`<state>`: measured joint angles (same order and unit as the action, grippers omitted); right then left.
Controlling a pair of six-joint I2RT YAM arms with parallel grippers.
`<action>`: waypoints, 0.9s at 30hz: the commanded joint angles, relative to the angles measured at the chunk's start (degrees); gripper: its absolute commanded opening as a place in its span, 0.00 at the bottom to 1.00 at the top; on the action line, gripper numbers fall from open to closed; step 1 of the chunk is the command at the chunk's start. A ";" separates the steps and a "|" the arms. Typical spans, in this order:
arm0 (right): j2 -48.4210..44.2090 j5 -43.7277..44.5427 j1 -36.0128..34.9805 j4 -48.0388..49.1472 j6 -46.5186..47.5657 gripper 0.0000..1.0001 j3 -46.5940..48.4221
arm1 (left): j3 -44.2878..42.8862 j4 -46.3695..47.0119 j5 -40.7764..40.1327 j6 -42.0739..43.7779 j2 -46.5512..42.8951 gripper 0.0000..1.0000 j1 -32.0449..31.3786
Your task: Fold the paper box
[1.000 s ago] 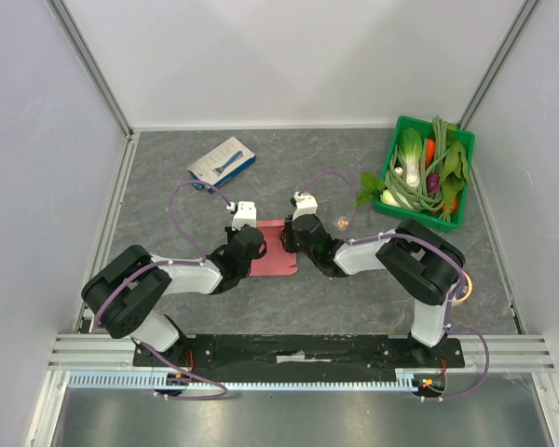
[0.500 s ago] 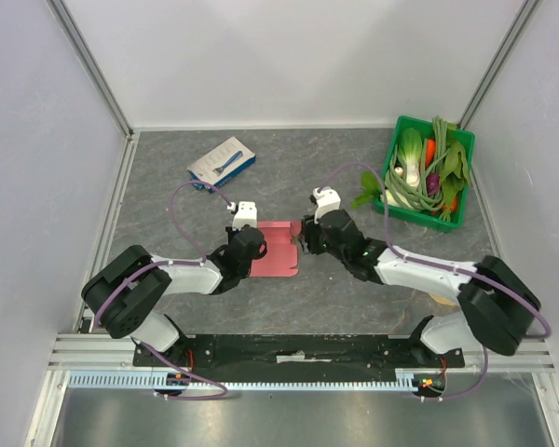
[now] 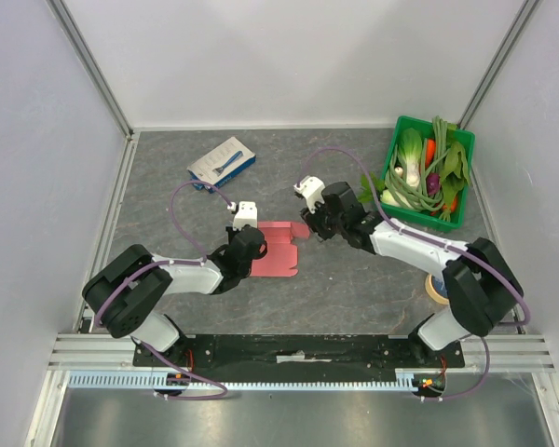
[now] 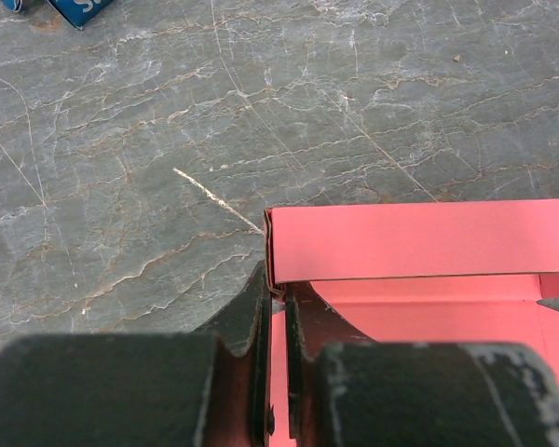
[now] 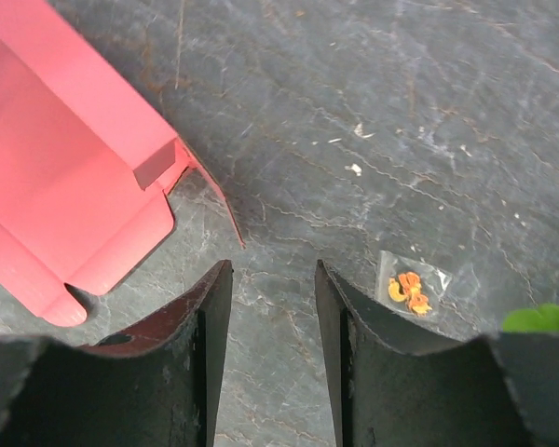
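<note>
Left wrist, left gripper [image 4: 277,291] pinching paper box [image 4: 419,242], right gripper [image 5: 272,279] seemingly empty.

1. The table [image 3: 354,307] has a dark grey top with pale, stone-like veins and fine scratches. It looks matte.
2. A plain white back wall [image 3: 289,56] stands along the table's far edge.
3. A white left wall [image 3: 28,186] closes the table's left side, and a matching right wall [image 3: 545,158] closes its right side.
4. The left post [image 3: 91,67] and the right post [image 3: 494,60], both aluminium, rise from the table's far corners where the walls meet.
5. A silver rail [image 3: 84,352] runs along the table's near edge, with a perforated strip [image 3: 102,380] just beyond it.
6. Past the strip lies a smooth grey metal sheet [image 3: 289,419].
7. The light is soft and even, and shadows on the table are faint.
</note>
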<state>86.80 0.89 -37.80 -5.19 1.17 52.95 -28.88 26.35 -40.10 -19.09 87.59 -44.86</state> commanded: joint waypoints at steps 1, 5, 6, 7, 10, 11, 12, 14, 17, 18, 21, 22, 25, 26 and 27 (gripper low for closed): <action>4.06 -7.20 -0.08 -2.45 8.41 0.49 4.35 | -0.82 0.11 0.28 -1.56 0.56 0.02 -0.49; 7.32 -9.32 -0.17 -2.28 7.71 0.49 6.81 | -0.65 0.11 0.20 -1.39 0.12 0.02 -0.49; 7.94 -9.76 -0.34 -1.41 7.53 0.49 6.99 | -0.56 0.11 0.19 -1.39 0.04 0.02 -0.40; 8.99 -8.20 -0.52 -0.53 6.66 0.49 6.99 | -0.56 0.11 0.19 -1.39 -0.23 0.02 -0.49; 10.75 -6.26 -1.66 0.97 4.82 0.45 7.78 | -0.56 0.19 0.28 -1.21 -0.14 0.02 -0.49; 11.01 -5.64 -2.01 1.15 3.94 0.40 8.39 | -0.56 0.19 0.28 -1.21 -0.23 0.02 -0.49; 11.28 -5.20 -2.53 0.80 3.06 0.37 8.83 | -0.56 0.11 0.20 -1.21 -0.23 0.02 -0.49; 11.63 -5.02 -3.85 -1.30 -0.28 0.26 10.58 | -0.56 0.19 0.28 -1.12 -0.32 0.02 -0.49; 11.11 -7.37 -5.09 -1.23 -6.59 0.17 11.12 | -0.47 0.11 0.28 -1.30 -0.40 0.02 -0.49; 10.84 -8.09 -5.35 -1.23 -8.10 0.17 11.04 | -0.47 0.11 0.28 -1.30 -0.32 0.02 -0.49; 10.32 -10.20 -5.70 -0.09 -10.92 0.18 9.98 | -0.56 0.19 0.37 -1.30 -0.32 0.02 -0.49; 10.14 -10.46 -5.70 0.09 -10.93 0.21 9.63 | -0.56 0.19 0.37 -1.21 -0.32 0.02 -0.49; 10.31 -12.13 -5.70 0.09 -9.53 0.27 9.28 | -0.47 0.11 0.37 -1.21 -0.58 0.02 -0.49; 10.23 -13.18 -5.70 -0.17 -8.91 0.29 9.19 | -0.47 0.11 0.37 -1.04 -0.67 0.02 -0.58; 9.79 -14.15 -5.70 -0.08 -7.60 0.31 8.93 | -0.47 0.11 0.37 -0.95 -0.84 0.02 -0.49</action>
<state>98.59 -6.87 -42.59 -8.60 -6.76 61.43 -28.88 26.24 -40.40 -19.11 87.57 -44.75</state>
